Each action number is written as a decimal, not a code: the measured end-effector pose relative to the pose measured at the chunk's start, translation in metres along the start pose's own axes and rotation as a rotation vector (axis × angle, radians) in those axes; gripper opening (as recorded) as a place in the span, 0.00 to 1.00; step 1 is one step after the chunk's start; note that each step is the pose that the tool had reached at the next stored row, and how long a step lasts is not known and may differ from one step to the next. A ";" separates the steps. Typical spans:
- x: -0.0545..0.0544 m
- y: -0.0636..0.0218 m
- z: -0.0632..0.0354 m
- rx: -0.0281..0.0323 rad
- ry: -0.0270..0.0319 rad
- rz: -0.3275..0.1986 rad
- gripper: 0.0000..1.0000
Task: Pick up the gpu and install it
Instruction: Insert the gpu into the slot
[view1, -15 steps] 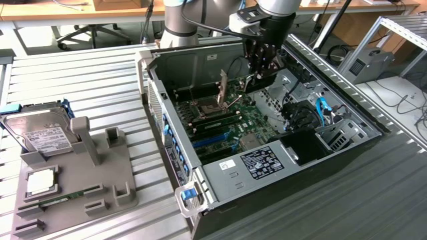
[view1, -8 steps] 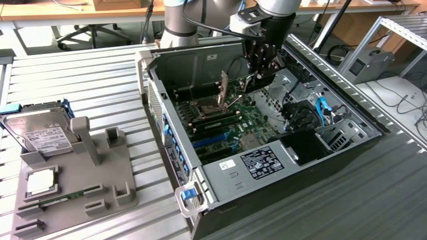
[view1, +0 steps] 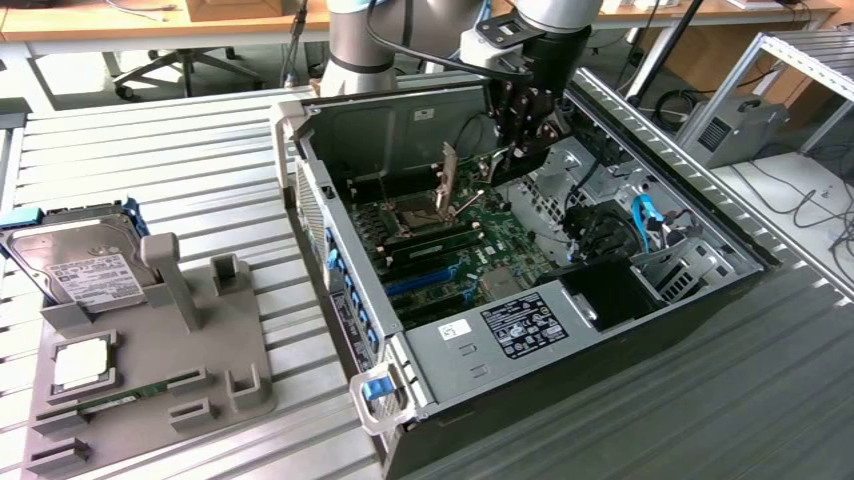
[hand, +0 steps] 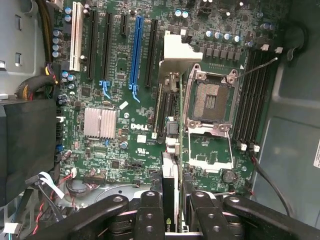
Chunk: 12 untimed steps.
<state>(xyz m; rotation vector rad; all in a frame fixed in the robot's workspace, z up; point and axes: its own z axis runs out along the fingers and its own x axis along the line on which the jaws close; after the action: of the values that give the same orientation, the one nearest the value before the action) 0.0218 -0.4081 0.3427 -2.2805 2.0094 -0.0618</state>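
The gripper (view1: 514, 150), fingers clamped on the graphics card (hand: 170, 190), holds it edge-down over the open computer case (view1: 400, 340). The card's long axis runs roughly parallel to the blue slot (hand: 136, 50), which lies ahead on the motherboard (hand: 125, 115). The empty processor socket (hand: 210, 102) sits just beside the card.

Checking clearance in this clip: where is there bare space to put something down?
The ribbed metal table is bare between the grey parts holder and the open black computer case, and behind the holder. Crowded: the case's green motherboard, where the gripper holds the slim green gpu edge-on.
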 end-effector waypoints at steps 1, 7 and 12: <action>0.000 0.0000 0.0000 0.0001 0.0005 0.004 0.26; 0.000 0.0001 0.0010 -0.0112 0.0070 0.081 0.26; 0.000 0.0003 0.0028 -0.0862 0.0008 0.085 0.26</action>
<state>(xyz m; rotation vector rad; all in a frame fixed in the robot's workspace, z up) 0.0218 -0.4081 0.3399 -2.2414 2.1466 0.0310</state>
